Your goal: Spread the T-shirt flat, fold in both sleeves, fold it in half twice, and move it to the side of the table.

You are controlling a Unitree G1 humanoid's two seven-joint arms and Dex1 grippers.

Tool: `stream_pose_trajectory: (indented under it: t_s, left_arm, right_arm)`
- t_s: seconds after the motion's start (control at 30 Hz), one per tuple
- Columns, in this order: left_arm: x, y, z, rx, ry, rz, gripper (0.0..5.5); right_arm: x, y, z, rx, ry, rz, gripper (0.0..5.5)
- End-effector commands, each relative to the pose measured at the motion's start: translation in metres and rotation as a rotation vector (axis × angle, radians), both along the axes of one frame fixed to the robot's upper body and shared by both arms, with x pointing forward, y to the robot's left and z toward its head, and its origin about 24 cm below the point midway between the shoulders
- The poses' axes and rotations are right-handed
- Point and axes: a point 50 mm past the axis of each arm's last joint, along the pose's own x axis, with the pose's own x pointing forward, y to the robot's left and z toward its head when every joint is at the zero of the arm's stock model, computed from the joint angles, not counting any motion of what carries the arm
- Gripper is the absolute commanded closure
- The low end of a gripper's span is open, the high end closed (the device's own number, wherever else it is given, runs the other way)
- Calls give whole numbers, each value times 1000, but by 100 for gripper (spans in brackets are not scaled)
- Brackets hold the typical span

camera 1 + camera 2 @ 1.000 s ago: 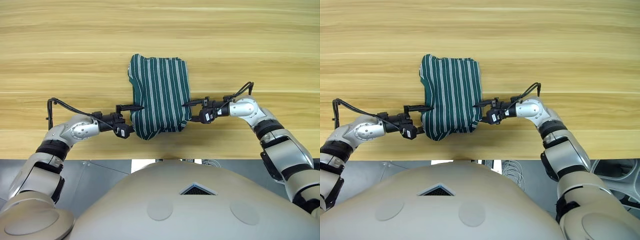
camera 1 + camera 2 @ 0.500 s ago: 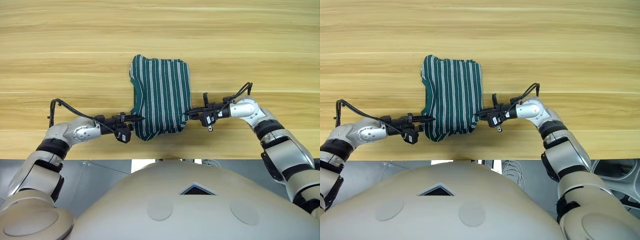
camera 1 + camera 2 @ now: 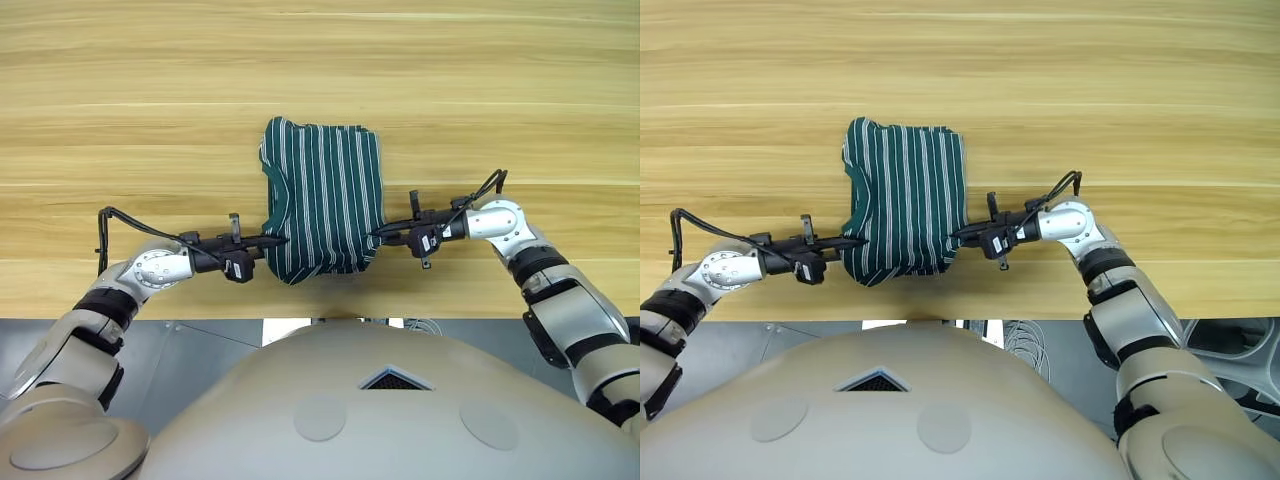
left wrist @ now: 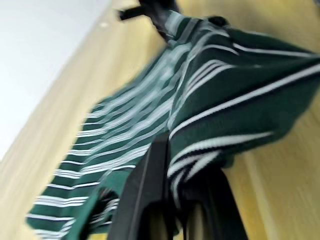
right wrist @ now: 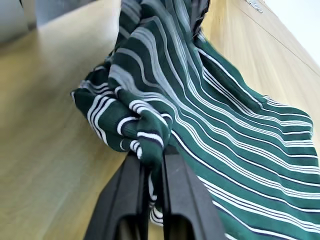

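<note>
**Striped shirt being gripped from both sides**

The pale wooden table (image 3: 520,90), its planks showing long straight grain, is carrying the T-shirt (image 3: 325,195) close to the table's near edge. The shirt is soft green cloth with thin white stripes, folded into a rounded, slightly rumpled rectangle. The left gripper (image 3: 272,241) and right gripper (image 3: 377,236) are pinching bunched fabric at its two side hems, slim black fingers (image 5: 127,195) pressed together on the cloth. Compared with a second ago, both grippers and the shirt are sitting nearer the table's near edge
</note>
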Motion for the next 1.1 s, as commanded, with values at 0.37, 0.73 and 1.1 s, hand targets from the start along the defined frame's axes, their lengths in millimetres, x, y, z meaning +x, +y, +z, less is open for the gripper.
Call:
stream_pose_trajectory:
  t_s: [0.37,0.73,1.1]
  left_arm:
    - [57,17,16,-226,587,212,550]
    - [136,-1,21,-204,791,395,550]
    - [127,6,-13,-64,869,494,550]
  right_arm:
    - [49,-28,48,243,539,-137,535]
    - [94,-13,39,157,706,-348,535]
    - [95,-15,17,114,768,-601,535]
